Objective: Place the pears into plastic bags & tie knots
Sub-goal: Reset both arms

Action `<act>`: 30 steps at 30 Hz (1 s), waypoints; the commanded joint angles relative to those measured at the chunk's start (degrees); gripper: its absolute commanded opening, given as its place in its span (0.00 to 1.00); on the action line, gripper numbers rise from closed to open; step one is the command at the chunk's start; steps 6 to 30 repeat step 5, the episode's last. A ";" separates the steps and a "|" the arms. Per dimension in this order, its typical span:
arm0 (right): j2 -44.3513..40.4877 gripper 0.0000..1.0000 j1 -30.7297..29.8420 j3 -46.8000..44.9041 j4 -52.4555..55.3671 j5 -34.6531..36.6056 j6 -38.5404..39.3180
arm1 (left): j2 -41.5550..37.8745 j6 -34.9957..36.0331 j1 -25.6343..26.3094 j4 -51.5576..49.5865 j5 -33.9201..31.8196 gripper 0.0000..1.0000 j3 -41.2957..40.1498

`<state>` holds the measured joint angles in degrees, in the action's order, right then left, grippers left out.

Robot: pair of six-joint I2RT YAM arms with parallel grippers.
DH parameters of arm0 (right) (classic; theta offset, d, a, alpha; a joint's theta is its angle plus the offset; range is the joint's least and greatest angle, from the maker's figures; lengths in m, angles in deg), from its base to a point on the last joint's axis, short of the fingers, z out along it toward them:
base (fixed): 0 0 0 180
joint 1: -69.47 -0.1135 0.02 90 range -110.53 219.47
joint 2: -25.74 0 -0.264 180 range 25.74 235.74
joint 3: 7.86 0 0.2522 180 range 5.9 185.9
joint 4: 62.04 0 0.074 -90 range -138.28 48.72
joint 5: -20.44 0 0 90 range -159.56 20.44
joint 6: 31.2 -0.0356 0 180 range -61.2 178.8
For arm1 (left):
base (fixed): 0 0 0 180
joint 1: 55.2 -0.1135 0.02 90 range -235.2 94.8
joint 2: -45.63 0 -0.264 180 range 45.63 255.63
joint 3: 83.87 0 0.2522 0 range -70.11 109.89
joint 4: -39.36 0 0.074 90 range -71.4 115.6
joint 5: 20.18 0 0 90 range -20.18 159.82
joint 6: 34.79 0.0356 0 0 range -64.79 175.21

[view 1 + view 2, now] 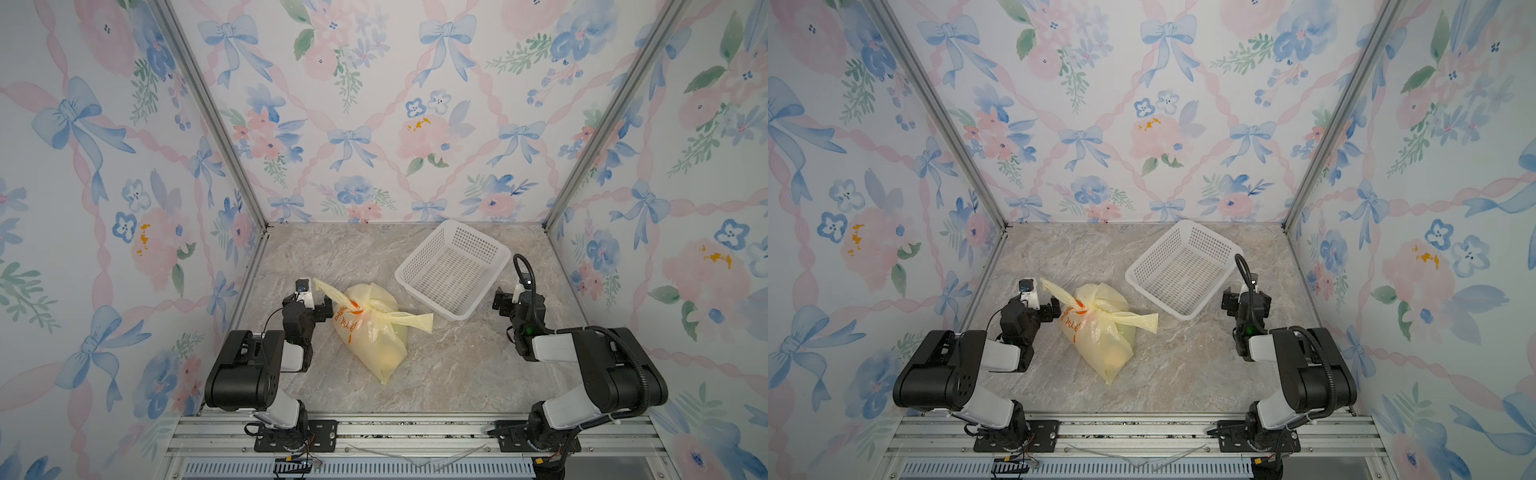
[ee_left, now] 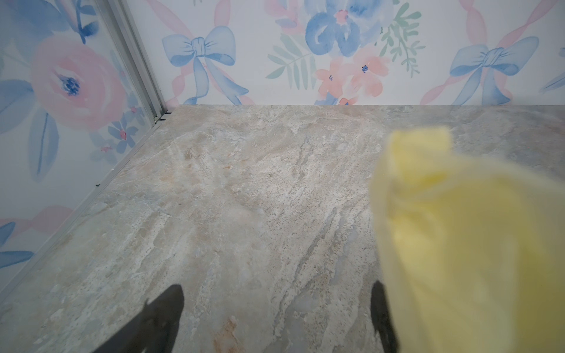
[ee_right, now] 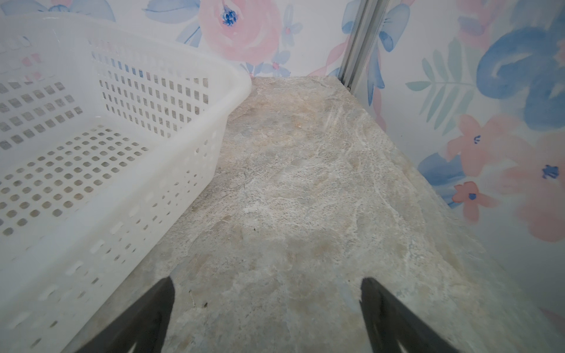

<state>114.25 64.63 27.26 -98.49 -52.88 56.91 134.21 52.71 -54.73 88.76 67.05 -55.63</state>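
Notes, both top views:

- plastic bag (image 1: 370, 336) lies on its side on the marble-look table (image 1: 457, 374), left of centre, lower half of frame. Pale yellow, orange print.
- knot (image 1: 363, 309) at the bag's upper end, tied. One flat tail runs up-left, the other points right.
- pears: only a rounded yellow shape (image 1: 388, 357) shows through the film near the bag's lower tip (can't count them, no green one made out).
- white basket (image 1: 424, 248) right of centre, above the bag, apart from it. Nothing inside.

My left gripper (image 1: 327, 309) sits just left of the knot, jaws spread wide, gripping nothing. In the left wrist view, bare table shows betw. my fingers (image 2: 165, 318). The up-left tail is a blurred yellow mass (image 2: 458, 244) covering the finger at lower right. Touching or just in front, can't tell.

My right gripper (image 1: 500, 301) is at frame right, beside the basket's lower right corner, well apart from the bag. Jaws wide, nothing in them. Right wrist view: basket wall (image 3: 226, 113) at left, bare table betw. the fingers (image 3: 153, 314).
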 commanded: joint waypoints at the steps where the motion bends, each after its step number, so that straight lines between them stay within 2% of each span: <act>1: -0.37 0.96 1.70 0.55 -1.24 -4.90 0.40 | -0.09 1.16 0.40 1.42 0.98 0.98 0.55; 30: -0.35 0.96 1.77 0.17 -2.04 -4.12 0.14 | -0.08 1.14 0.37 1.44 0.99 0.98 0.53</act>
